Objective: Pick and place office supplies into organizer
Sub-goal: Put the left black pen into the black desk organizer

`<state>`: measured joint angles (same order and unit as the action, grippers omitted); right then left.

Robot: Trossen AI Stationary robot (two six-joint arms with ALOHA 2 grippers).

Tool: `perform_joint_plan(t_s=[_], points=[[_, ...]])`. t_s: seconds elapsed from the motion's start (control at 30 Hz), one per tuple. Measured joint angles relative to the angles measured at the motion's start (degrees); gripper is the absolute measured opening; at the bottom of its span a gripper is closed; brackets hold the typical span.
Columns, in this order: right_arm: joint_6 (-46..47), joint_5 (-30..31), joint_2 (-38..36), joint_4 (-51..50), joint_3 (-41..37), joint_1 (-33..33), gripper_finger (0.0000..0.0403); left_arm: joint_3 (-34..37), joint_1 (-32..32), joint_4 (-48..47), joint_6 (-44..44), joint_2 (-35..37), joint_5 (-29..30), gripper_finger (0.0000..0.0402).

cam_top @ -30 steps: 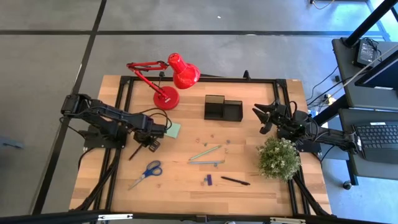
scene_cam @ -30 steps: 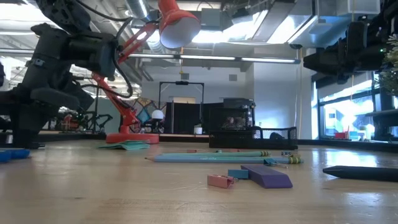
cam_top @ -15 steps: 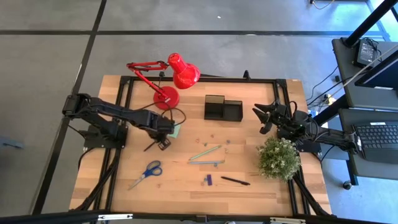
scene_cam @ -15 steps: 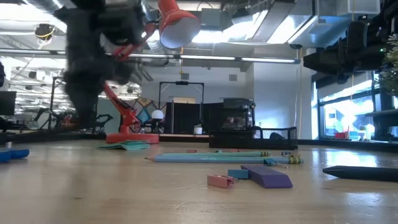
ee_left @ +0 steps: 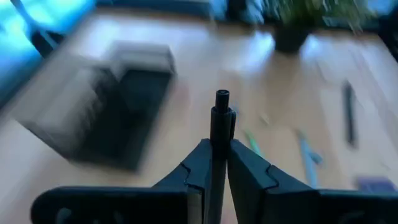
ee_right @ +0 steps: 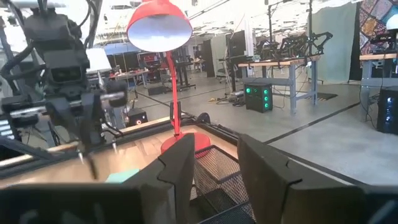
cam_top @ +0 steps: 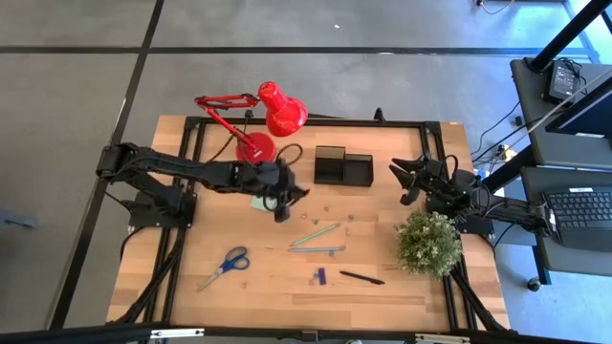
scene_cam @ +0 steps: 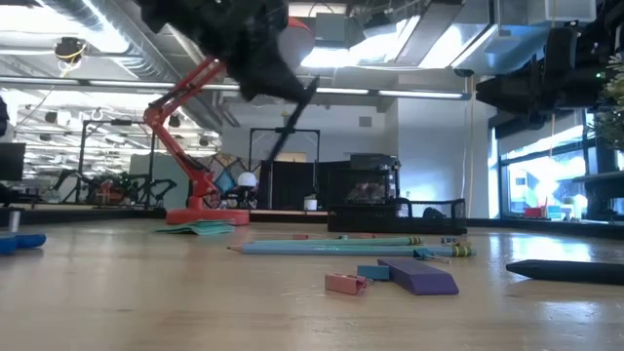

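My left gripper (cam_top: 290, 194) hangs above the table's middle, just left of the black organizer (cam_top: 343, 168), shut on a black pen (scene_cam: 292, 117). A pale green sticky pad (cam_top: 260, 203) lies flat under the arm. Blue-handled scissors (cam_top: 226, 267), two light-blue pencils (cam_top: 316, 241), a purple piece (cam_top: 320, 276) and another black pen (cam_top: 361, 278) lie on the wood nearer the front. My right gripper (cam_top: 406, 182) waits open at the right, beside the organizer. My left gripper pinches the black pen between its two fingers, and the pen runs along them. One end (ee_left: 222, 98) sticks out past the fingertips (ee_left: 245, 168). The fingers come slanting down from the table's left. The pen is lifted clear and tilted (scene_cam: 302, 97).
A red desk lamp (cam_top: 258, 119) stands at the far edge, left of the organizer, its head over the table. A green plant (cam_top: 427, 243) sits at the right under my right arm. Bare wood lies between the pencils and the organizer.
My left gripper has risen and gone toward the table's right edge, from beside the sticky pad to just left of the organizer, rolling its wrist as it went. The black pen has come up with it, clear of the table.
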<state>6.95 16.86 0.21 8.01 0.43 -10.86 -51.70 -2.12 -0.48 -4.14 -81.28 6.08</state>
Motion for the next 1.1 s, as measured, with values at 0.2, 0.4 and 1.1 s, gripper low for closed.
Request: perform_joint_plan(t_s=[0.2, 0.4, 1.1], points=[[0.50, 0.00, 0.00, 0.48, 0.00, 0.00, 0.0126, 0.00, -4.32, 9.96, 7.05, 0.00, 0.61, 0.0026], [0.50, 0.00, 0.00, 0.48, 0.00, 0.00, 0.0126, 0.00, -7.88, 17.20, 8.47, -1.09, -0.39, 0.0026], [0.44, 0.01, 0.00, 0.40, 0.00, 0.00, 0.0126, -1.26, -15.13, 48.55, 11.06, -19.54, -3.80, 0.0023]])
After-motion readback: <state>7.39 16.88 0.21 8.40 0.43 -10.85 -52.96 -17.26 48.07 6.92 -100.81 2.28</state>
